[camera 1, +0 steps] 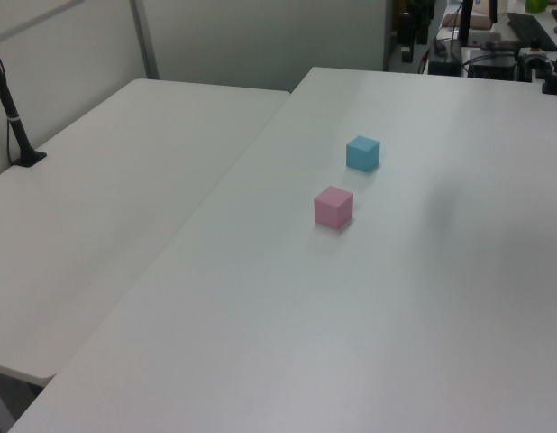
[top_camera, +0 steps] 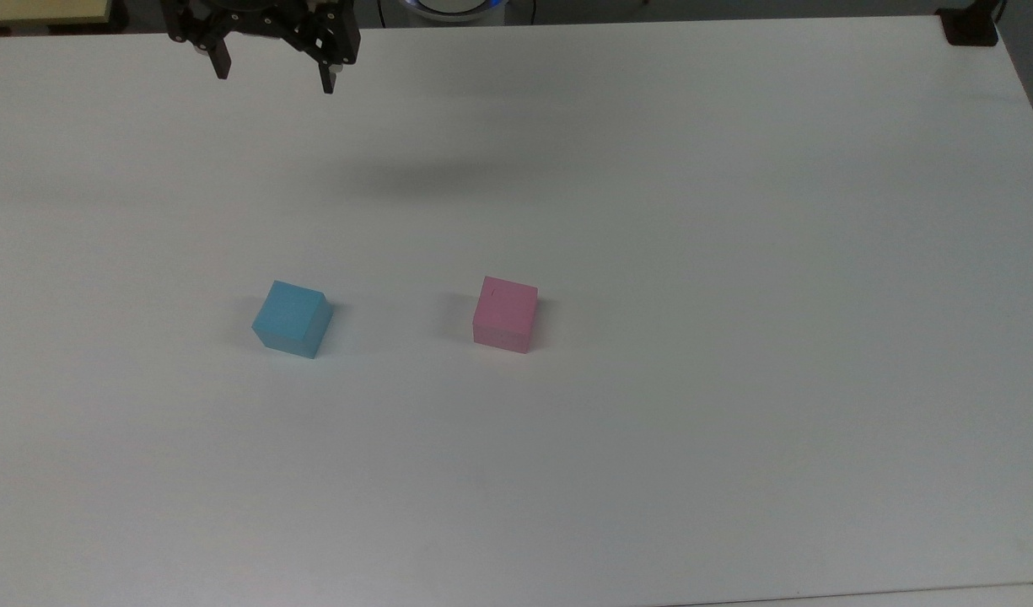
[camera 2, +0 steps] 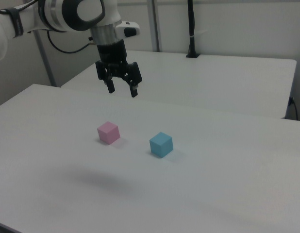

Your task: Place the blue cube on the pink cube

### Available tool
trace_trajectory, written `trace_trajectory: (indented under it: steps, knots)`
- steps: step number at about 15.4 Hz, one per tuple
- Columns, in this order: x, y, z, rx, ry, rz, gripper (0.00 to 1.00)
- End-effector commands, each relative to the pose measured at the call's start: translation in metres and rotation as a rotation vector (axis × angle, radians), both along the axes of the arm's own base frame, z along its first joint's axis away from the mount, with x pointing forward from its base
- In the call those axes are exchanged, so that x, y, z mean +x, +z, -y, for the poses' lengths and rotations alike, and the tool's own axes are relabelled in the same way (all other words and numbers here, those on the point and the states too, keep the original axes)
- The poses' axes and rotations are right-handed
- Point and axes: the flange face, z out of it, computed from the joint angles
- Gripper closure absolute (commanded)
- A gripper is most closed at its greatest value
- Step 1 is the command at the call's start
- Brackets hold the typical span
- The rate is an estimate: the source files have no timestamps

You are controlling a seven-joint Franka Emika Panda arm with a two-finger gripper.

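Observation:
The blue cube (top_camera: 291,319) (camera 1: 362,152) (camera 2: 161,144) rests on the white table (top_camera: 651,421), left of centre in the top view. The pink cube (top_camera: 505,314) (camera 1: 333,207) (camera 2: 108,132) sits beside it, about one cube-width-and-a-half to its right in the top view, with a tiny dark mark on its top face. My gripper (top_camera: 274,80) (camera 2: 122,91) hangs high above the table near the far edge, open, with nothing between its fingers. It is well away from both cubes.
A second white table (camera 1: 125,198) adjoins this one. A black post on a base (camera 1: 17,126) (camera 2: 191,29) stands on that second table. A black clamp (top_camera: 970,25) sits at the top view's upper right corner. My arm's shadow (top_camera: 432,177) falls behind the cubes.

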Motion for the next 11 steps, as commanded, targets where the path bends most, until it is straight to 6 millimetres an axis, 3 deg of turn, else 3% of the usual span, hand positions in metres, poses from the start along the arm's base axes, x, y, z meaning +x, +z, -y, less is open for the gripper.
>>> trace_trajectory:
  steps: [1,11]
  knots:
    - [-0.0111,-0.0028,0.0124,0.027,-0.015,-0.014,0.00]
    - [-0.0113,-0.0026,0.0178,0.026,-0.014,-0.012,0.00]
